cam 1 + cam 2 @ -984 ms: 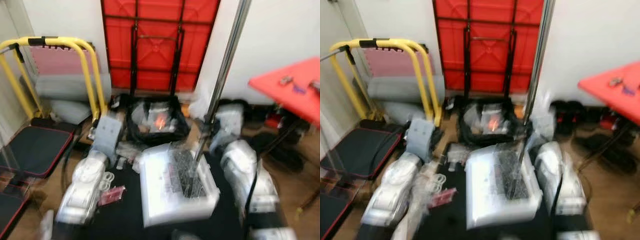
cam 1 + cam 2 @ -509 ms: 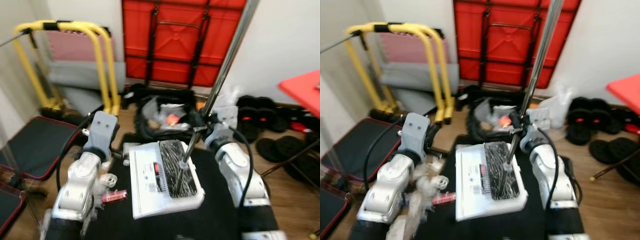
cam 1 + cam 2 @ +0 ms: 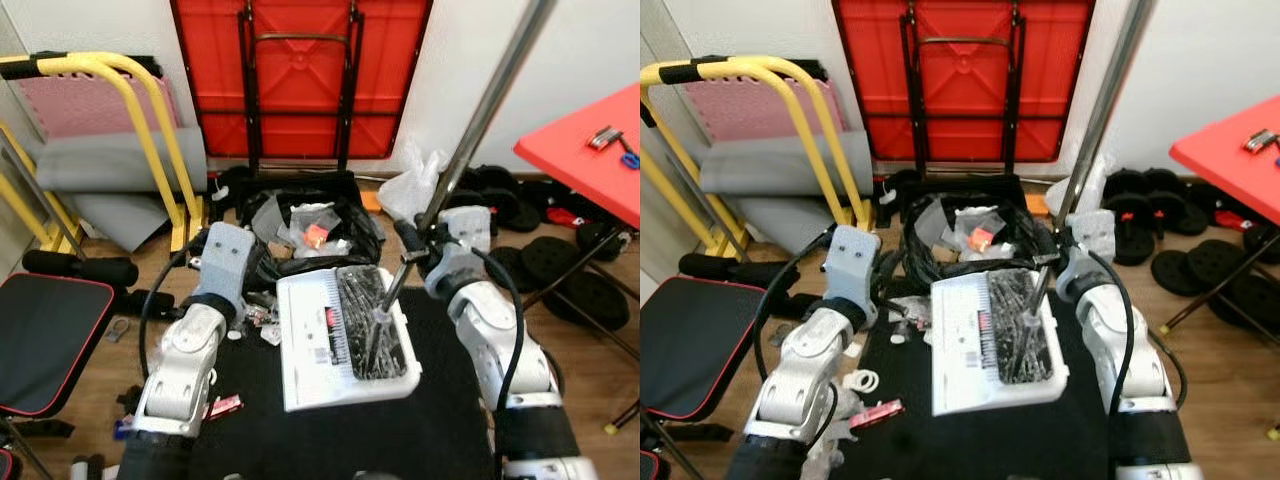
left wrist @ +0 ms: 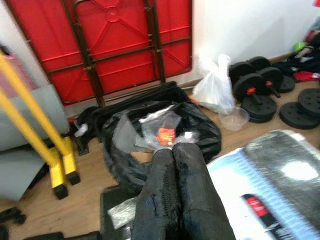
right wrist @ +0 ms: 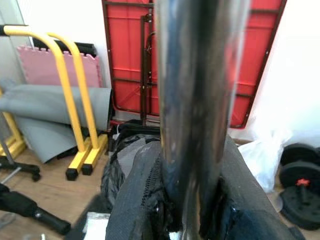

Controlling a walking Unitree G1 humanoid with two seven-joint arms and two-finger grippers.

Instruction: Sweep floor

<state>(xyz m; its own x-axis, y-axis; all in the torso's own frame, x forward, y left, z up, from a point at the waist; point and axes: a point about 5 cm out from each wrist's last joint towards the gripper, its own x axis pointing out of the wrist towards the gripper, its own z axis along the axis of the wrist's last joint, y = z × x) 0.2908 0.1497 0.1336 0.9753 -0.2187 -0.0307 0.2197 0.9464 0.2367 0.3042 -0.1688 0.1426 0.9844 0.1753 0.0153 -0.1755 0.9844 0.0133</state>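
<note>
A broom's shiny metal pole (image 3: 478, 118) slants up to the right, and its dark bristle head (image 3: 372, 322) rests in a white dustpan (image 3: 315, 345) on a black mat. My right gripper (image 3: 412, 248) is shut on the pole low down; in the right wrist view the pole (image 5: 197, 90) runs between the black fingers (image 5: 135, 210). My left gripper (image 4: 172, 150) is shut with its fingers pressed together, just beside the dustpan's (image 4: 270, 185) left edge. Past it lies an open black rubbish bag (image 4: 125, 135) holding wrappers.
A folded red table (image 3: 300, 70) leans on the back wall. Yellow frame (image 3: 150, 110) and grey mats stand at left, a black pad (image 3: 45, 330) lower left. Right side: red table (image 3: 590, 140), weight plates (image 3: 560, 270), white plastic bag (image 3: 415, 185). Small litter (image 3: 225, 405) lies on the floor.
The head camera has swung and the blur has cleared, so the whole scene shifted. The right gripper still holds the pole; the broom head stays in the dustpan.
</note>
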